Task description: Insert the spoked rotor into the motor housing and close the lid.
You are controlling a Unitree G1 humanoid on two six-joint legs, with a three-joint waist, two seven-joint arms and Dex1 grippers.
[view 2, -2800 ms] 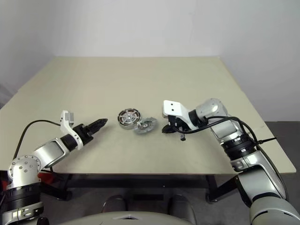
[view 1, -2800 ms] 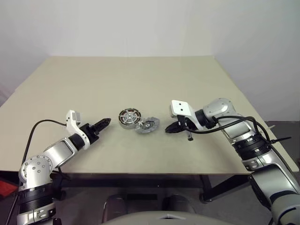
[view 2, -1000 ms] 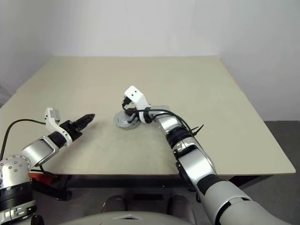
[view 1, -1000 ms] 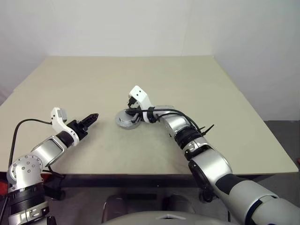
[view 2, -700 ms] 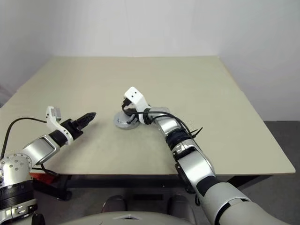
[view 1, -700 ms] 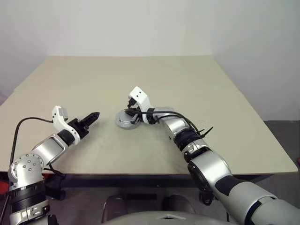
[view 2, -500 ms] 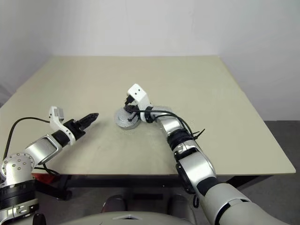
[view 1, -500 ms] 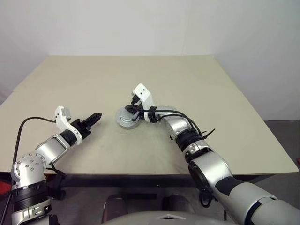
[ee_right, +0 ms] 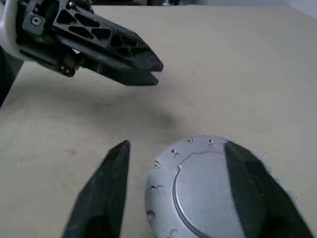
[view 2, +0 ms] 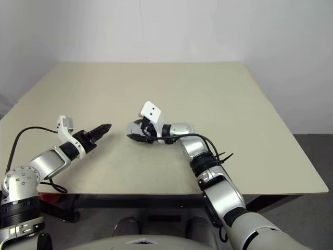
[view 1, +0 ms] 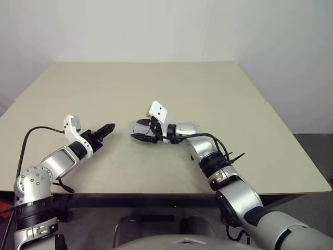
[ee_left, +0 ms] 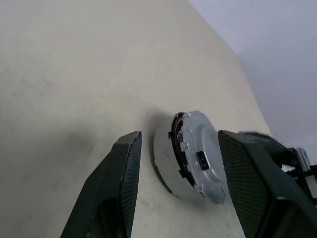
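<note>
Silver lid [ee_right: 208,191] tilted atop motor housing [ee_left: 174,153], not yet closed, resting mid-tabletop [view 1: 208,94].

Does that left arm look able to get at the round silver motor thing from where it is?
Probably yes. The left gripper points at the motor housing across bare table, with nothing between. The right gripper, open around the housing's far side, might crowd it.

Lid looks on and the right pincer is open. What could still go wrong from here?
1. The right pincer straddles the lid; pulling away crooked could drag it off the motor housing.
2. The lid is not fully seated yet.
3. The left pincer sits nearby and could bump it.
</note>
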